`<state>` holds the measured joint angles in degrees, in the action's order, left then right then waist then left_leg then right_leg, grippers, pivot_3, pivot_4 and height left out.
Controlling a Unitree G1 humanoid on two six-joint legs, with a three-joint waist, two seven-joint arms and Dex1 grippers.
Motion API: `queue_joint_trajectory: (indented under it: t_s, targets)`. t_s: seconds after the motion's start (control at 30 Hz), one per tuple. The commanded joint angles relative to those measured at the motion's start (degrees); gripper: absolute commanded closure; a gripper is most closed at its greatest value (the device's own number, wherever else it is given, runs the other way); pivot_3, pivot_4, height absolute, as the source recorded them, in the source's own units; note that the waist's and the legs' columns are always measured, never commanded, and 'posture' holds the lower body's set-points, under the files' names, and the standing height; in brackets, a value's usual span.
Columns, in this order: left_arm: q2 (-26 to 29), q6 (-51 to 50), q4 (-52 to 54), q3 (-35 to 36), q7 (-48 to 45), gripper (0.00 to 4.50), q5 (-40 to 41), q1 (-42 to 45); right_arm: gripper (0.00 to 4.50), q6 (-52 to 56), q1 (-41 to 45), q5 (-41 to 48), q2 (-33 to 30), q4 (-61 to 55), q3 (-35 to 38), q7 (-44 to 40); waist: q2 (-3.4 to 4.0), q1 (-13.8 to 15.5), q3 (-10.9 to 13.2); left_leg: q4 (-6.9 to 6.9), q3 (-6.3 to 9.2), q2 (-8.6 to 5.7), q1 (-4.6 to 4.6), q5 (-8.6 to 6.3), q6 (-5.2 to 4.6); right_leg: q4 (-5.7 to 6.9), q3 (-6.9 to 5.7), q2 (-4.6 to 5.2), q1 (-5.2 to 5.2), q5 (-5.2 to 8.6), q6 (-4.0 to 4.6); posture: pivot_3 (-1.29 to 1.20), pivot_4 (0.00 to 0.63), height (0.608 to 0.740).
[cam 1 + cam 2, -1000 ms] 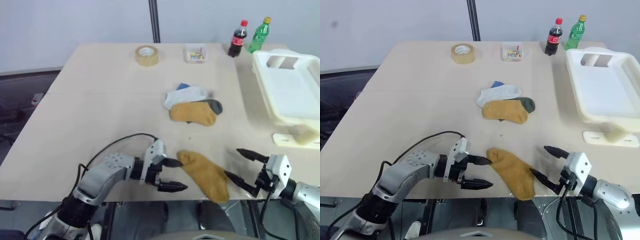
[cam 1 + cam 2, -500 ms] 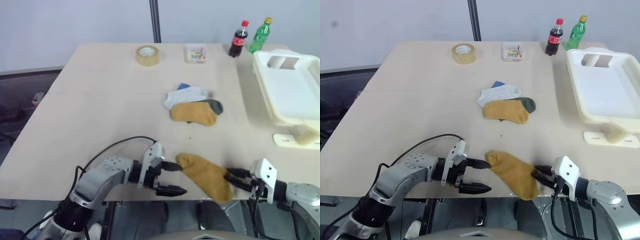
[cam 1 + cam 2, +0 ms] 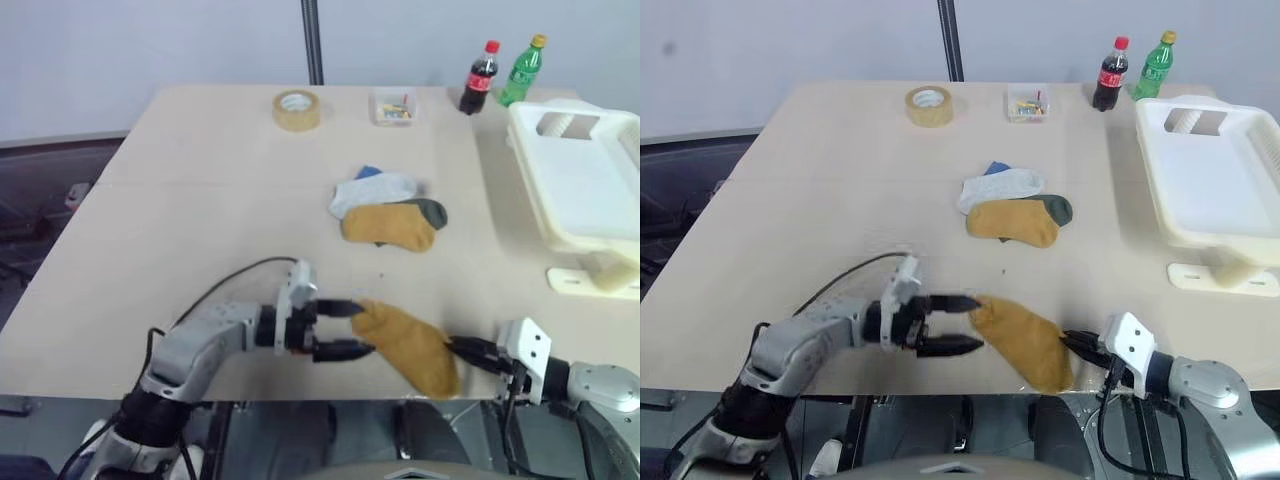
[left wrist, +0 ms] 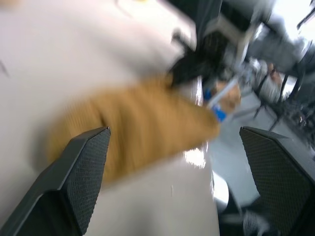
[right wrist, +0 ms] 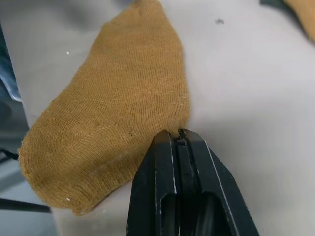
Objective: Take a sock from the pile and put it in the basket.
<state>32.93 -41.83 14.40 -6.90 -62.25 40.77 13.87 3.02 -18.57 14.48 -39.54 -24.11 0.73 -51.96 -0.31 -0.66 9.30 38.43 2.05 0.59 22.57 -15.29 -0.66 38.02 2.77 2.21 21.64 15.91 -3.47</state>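
One mustard sock [image 3: 410,346] lies apart from the pile [image 3: 388,210], pinched (at its edge) by the right hand [image 5: 178,140]; left hand [image 3: 350,328] released; basket [image 3: 585,180] empty.

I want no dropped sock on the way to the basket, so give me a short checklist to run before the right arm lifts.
1. Right gripper shut on the mustard sock: ok, its fingers pinch the sock's edge.
2. Depth of that pinch: cannot tell; only the very edge looks caught.
3. Left gripper clear of the sock: not ok, its open fingers straddle the sock's other end.
4. Sock free of the pile: ok, it lies apart, near the table's front edge.
5. Basket ready: ok, its visible floor is bare.
6. Route to the basket: ok, bare table lies between.
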Motion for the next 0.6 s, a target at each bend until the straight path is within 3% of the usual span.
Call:
queue_joint_trajectory:
  t_s: [0.03,0.27,0.6]
  targets:
    - [-0.8,1.5,-2.9,1.0,0.3,0.0,-0.8,1.6,4.46,-5.5,1.5,-2.0,-0.3,1.3,-0.7,-1.0,0.01,0.0,0.0,0.0,-0.01,-0.04,0.0,0.0,0.0,0.0,0.0,0.0,0.0,0.0,0.0,0.0,0.15,0.74]
    - [-2.3,5.0,-7.6,-5.1,0.3,0.0,-8.4,4.1,4.46,-15.3,9.5,-8.8,-0.7,8.5,-3.5,-0.9,-0.02,-0.1,0.0,0.0,-0.03,-0.09,-0.01,0.0,0.01,0.01,0.03,0.0,0.0,-0.01,-0.01,0.0,0.15,0.74]
    - [-1.9,8.5,-10.3,-5.6,1.2,0.0,-13.7,3.0,4.46,-30.6,19.0,-16.3,-0.5,19.9,-7.0,1.2,-0.02,-0.1,0.0,-0.01,-0.03,-0.07,-0.03,0.01,0.01,0.04,0.04,-0.02,0.01,-0.02,0.01,0.0,0.15,0.74]
